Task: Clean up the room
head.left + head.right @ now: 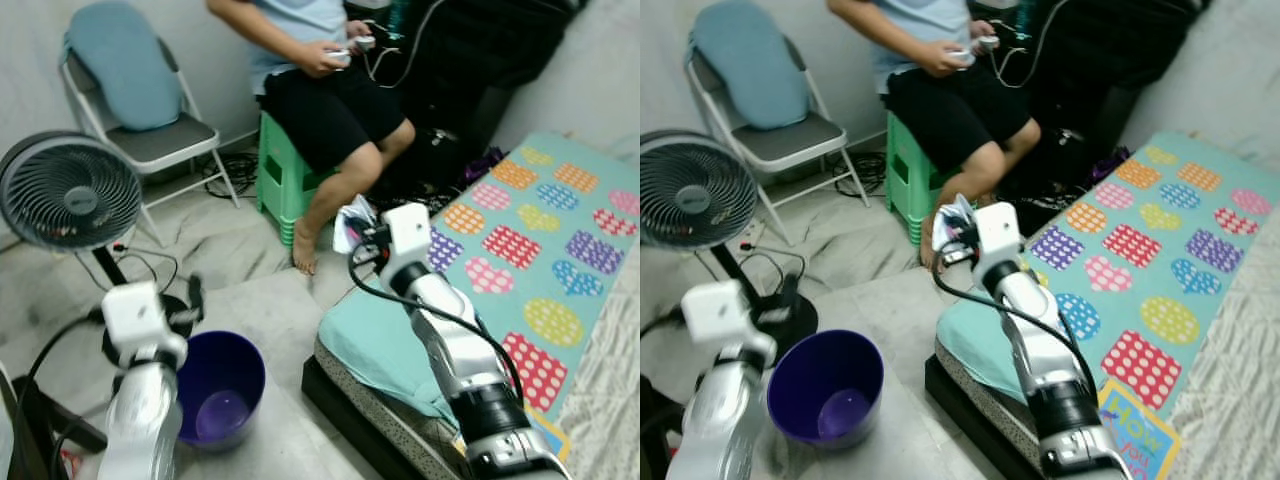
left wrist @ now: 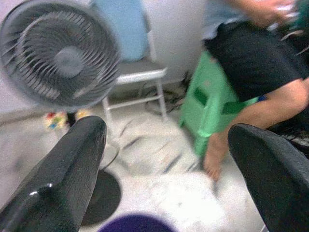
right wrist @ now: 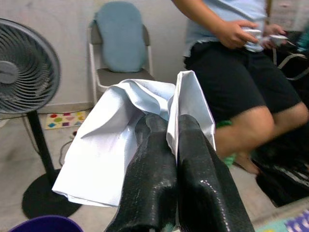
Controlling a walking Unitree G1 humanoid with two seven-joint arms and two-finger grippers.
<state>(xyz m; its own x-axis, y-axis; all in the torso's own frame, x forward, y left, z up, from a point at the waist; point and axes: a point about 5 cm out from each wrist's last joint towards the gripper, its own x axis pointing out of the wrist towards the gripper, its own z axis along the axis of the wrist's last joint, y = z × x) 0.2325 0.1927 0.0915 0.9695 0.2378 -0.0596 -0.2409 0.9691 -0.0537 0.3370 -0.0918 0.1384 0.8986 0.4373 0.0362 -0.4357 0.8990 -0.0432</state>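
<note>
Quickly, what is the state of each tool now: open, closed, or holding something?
Left tool: open, holding nothing, above the purple bucket.
Right tool: closed on a white crumpled paper.

Two silver robot arms with white wrist blocks and glossy black fingers

The silver right arm (image 1: 455,345) carries a black cable and a black ring joint; the left arm (image 1: 140,410) matches; each gripper's long black fingers (image 2: 58,179) look smooth, rounded and shiny.
</note>
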